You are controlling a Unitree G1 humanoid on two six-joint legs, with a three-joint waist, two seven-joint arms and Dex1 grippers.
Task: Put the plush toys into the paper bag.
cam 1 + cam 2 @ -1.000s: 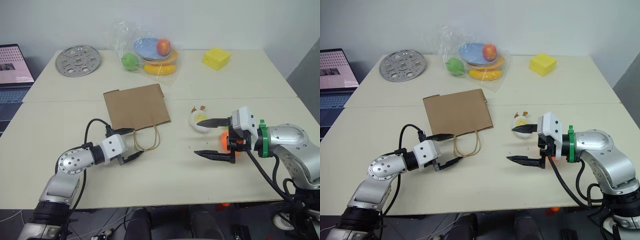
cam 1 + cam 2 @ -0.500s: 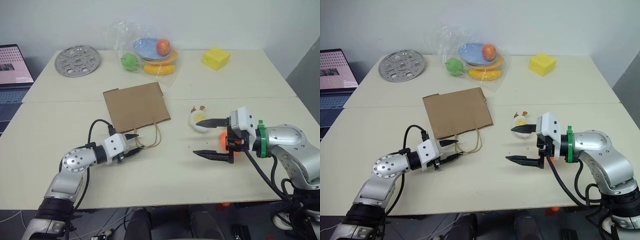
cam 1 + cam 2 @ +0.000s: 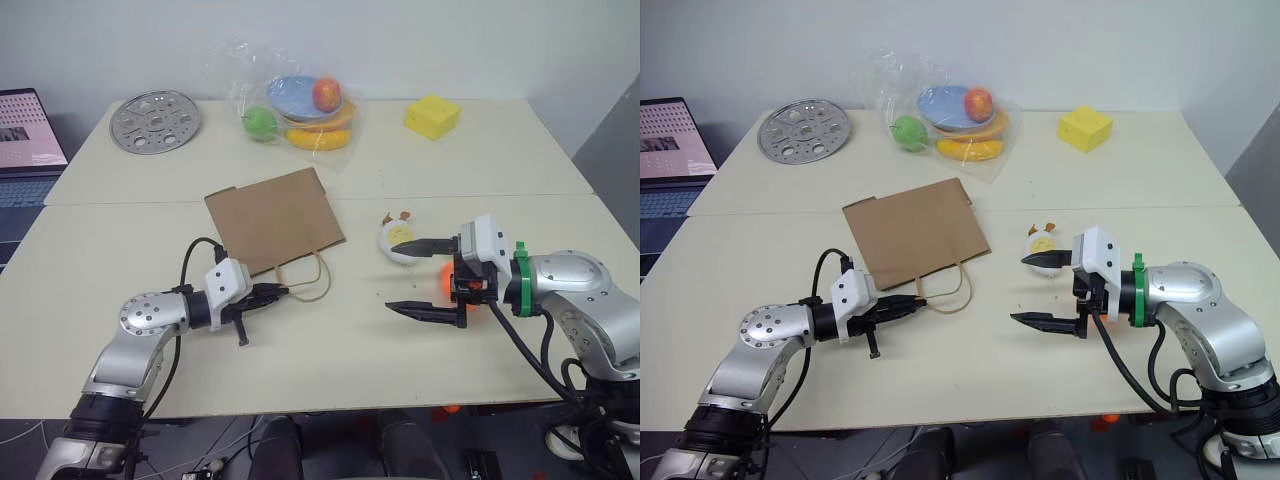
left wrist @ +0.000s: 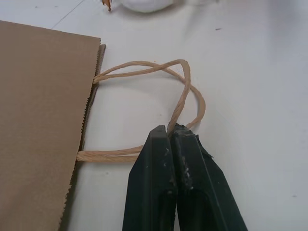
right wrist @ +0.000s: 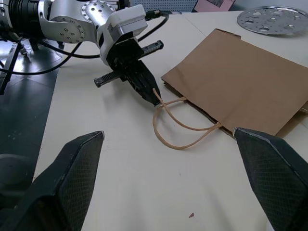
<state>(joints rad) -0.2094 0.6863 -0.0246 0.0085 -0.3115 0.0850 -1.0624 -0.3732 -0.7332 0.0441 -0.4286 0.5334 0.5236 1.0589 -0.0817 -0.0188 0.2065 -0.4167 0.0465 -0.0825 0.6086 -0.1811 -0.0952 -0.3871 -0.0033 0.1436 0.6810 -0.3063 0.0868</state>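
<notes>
The brown paper bag [image 3: 275,220] lies flat on the table, its twisted loop handles [image 3: 312,280] pointing toward me. My left gripper [image 3: 283,291] is shut on one handle loop [image 4: 179,103], and the pinch shows close up between its fingers [image 4: 154,183]. The white egg-shaped plush [image 3: 398,240] sits to the right of the bag. My right gripper [image 3: 425,277] hangs open just in front of the egg, with nothing between its fingers. The orange carrot plush [image 3: 447,277] is mostly hidden behind that gripper's body. In the right wrist view I see the bag [image 5: 250,86] and the left gripper [image 5: 155,102].
At the back of the table there are a perforated metal disc [image 3: 155,121], a clear plastic bag of fruit and plates [image 3: 300,105] and a yellow block [image 3: 432,116]. A laptop [image 3: 25,130] stands at the far left.
My left gripper rolled and closed on the bag's handle loop. The handle and the bag shifted a little to the right. The right arm kept still.
</notes>
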